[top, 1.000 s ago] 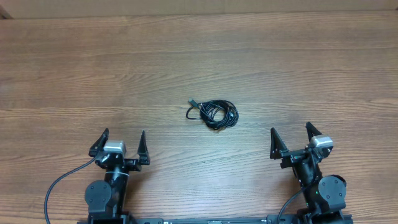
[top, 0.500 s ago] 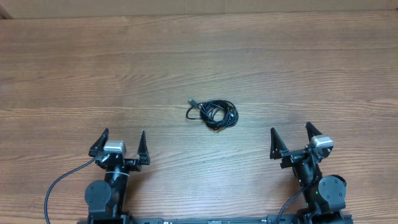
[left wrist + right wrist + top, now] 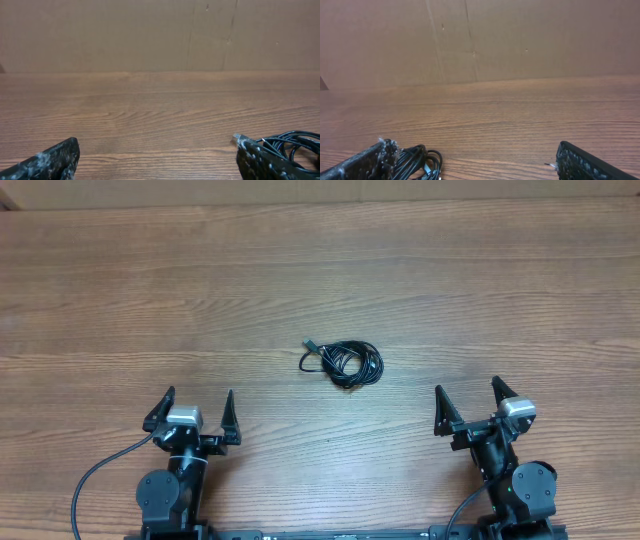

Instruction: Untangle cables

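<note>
The cables (image 3: 345, 364) lie in one small black coil on the wooden table (image 3: 320, 270), near its middle. A single plug (image 3: 312, 344) with a pale tip sticks out at the coil's upper left. The left gripper (image 3: 198, 394) sits well apart from the coil, nearer the arm bases and to its left, with its jaws spread wide and empty. The right gripper (image 3: 466, 386) sits likewise to the coil's right, also spread wide and holding nothing. Beyond the coil stands a plain brown wall (image 3: 100, 35).

No readable text, label, brand, number or sign is shown on any surface in the overhead view or in either wrist view.
</note>
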